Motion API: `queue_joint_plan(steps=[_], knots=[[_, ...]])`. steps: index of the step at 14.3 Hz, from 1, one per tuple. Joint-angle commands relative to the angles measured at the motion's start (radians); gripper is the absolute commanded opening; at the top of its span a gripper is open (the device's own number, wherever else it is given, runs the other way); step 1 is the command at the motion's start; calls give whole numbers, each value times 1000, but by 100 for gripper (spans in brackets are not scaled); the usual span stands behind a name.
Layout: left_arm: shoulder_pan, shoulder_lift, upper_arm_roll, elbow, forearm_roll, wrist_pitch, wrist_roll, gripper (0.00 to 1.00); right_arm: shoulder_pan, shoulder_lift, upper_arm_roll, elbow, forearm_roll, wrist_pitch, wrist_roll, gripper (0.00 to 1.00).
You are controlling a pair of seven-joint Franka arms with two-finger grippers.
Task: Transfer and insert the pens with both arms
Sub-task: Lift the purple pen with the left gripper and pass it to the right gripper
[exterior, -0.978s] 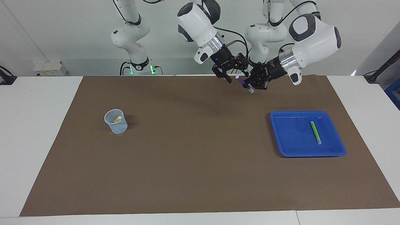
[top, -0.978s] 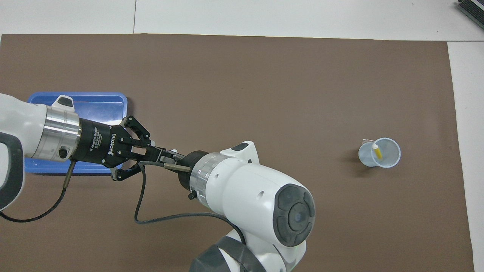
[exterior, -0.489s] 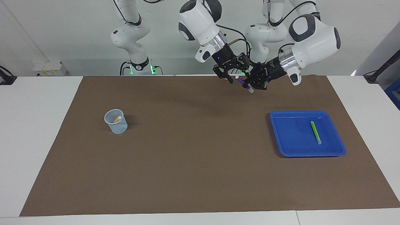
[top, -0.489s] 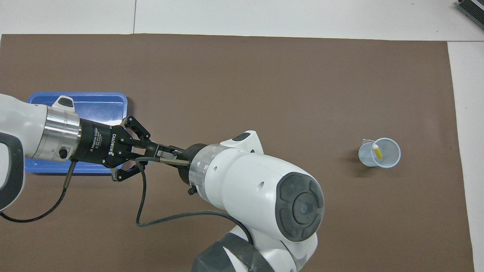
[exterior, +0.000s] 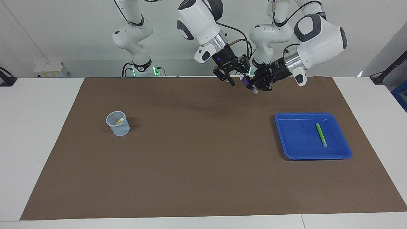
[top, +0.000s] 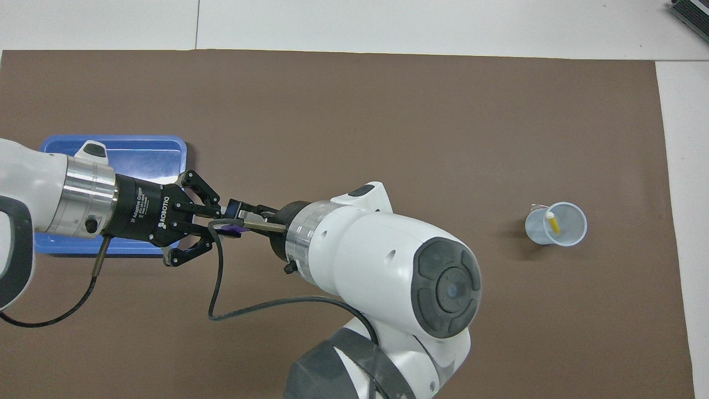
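I have the short, slim purple marker pen (exterior: 247, 85) with its pale cap end pinched in the left pincer (exterior: 258, 84), up in the air over the brown mat (exterior: 197, 149) at the robots' edge of the table (exterior: 38, 127). My right pincer (exterior: 234, 78) is right up against the pen's upper end; its fingers are still apart, not yet bearing on the barrel.

The pen looks light, rigid and smooth-sided, so I judge it likely to pivot or slide in a two-point pinch. I would take it on the bare barrel above the left pincer's grip, square across, not on the cap, which might pull off.

The green marker pen (exterior: 321, 135) lies alone in the shallow blue plastic tray (exterior: 294, 146) toward the left arm's end. The yellow marker pen (exterior: 120, 121) already leans inside the small translucent cup (exterior: 118, 127) toward the right arm's end.
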Motion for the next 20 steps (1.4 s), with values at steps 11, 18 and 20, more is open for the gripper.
queue_joint_plan(steps=[11, 18, 20], knots=[[-11, -35, 12, -36, -33, 14, -19, 0, 4, 18, 6, 17, -23, -1, -8, 66], [-11, -35, 12, -36, -40, 16, -26, 0, 6, 15, 6, 10, -23, -1, -11, 10], [-11, -35, 12, -36, -41, 16, -27, 0, 4, 15, 6, 8, -21, -1, -11, 3]])
